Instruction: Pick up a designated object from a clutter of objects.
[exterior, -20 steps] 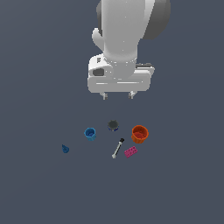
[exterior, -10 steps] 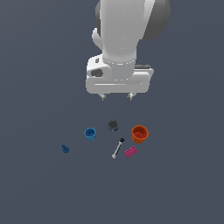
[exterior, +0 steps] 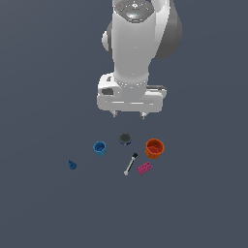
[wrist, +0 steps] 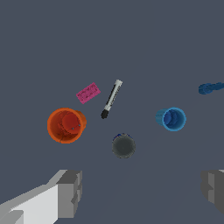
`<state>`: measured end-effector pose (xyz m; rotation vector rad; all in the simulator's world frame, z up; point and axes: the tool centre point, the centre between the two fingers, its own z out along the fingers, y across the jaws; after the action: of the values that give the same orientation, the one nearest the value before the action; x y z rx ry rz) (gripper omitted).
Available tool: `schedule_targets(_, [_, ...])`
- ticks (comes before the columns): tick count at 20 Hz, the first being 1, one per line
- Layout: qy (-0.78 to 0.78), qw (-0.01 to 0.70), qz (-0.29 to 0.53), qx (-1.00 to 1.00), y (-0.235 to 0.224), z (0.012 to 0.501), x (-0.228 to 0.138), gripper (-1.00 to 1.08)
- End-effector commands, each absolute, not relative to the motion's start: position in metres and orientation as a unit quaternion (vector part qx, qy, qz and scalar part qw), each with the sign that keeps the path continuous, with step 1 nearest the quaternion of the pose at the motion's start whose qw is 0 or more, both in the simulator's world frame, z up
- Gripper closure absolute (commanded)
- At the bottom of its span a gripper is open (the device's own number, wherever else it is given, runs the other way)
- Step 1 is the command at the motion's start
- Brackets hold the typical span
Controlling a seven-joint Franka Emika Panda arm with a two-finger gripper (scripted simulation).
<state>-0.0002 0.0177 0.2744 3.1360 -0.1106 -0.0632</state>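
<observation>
We took the dark can point(exterior: 125, 139) as our landmark. In the exterior view it stood upright on the grey floor point(exterior: 203, 203), between the blue cup point(exterior: 100, 148) toward that view's left and the orange cup point(exterior: 155, 148) toward its right, apart from both. The black-and-white stick tool point(exterior: 130, 163) lay just below the can in that view, with the pink studded brick point(exterior: 144, 168) beside the tool, and the small blue cone point(exterior: 72, 165) sat well apart, beyond the blue cup.

The wrist view gave us a closer look: the can's dark grey top point(wrist: 123, 146) seen straight down, the hollow insides of both cups, and the studs on the brick. The exterior view alone showed the arm's white body above the clutter.

The gripper point(exterior: 129, 115) hung above the can with its fingers point(wrist: 70, 192) spread wide, holding and touching nothing.

Compared with half a second earlier, we found the gripper lower and nearer the can, while the clutter lay unchanged.
</observation>
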Motion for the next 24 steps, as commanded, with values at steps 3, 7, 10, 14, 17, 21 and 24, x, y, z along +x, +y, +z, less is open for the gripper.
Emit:
schedule_targets(3, [-0.076,0.000,-0.018,0.997,0.017,0.244,-0.002,-0.92])
schedule_targets(7, [-0.123,-0.001,-0.015,0.992,0.017,0.210,-0.006,-0.92])
schedule_targets(10, [-0.162,-0.001,-0.013,0.987,0.016,0.183,-0.011,-0.92])
schedule_targets(14, [-0.214,-0.001,-0.010,0.977,0.014,0.149,-0.021,-0.92])
schedule_targets(17, [-0.251,-0.001,-0.007,0.968,0.013,0.125,-0.030,-0.92])
schedule_targets(21, [-0.292,-0.001,-0.005,0.956,0.011,0.100,-0.042,-0.92])
schedule_targets(24, [-0.316,-0.001,-0.003,0.949,0.010,0.085,-0.050,-0.92])
